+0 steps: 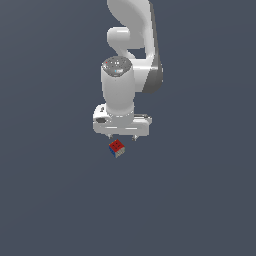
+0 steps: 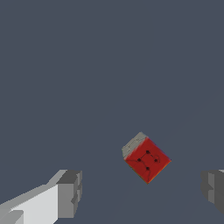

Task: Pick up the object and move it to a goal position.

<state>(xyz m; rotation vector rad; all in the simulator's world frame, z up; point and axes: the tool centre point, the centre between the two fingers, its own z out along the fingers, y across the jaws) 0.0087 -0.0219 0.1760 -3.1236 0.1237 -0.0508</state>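
Observation:
The object is a tiny cube [image 1: 116, 148] with a red top face, a blue side and a whitish side, resting on the flat grey surface. In the wrist view the cube [image 2: 146, 158] shows its red face with dark dots and a pale side. My white gripper [image 1: 122, 137] hangs above and just behind the cube, pointing down. Its fingers are spread wide apart: one finger [image 2: 70, 192] and the other finger [image 2: 214, 189] stand at opposite edges of the wrist view, with the cube between them and off-centre. The gripper holds nothing.
The white arm [image 1: 125, 65] rises behind the gripper. The grey surface [image 1: 200, 200] is plain around the cube.

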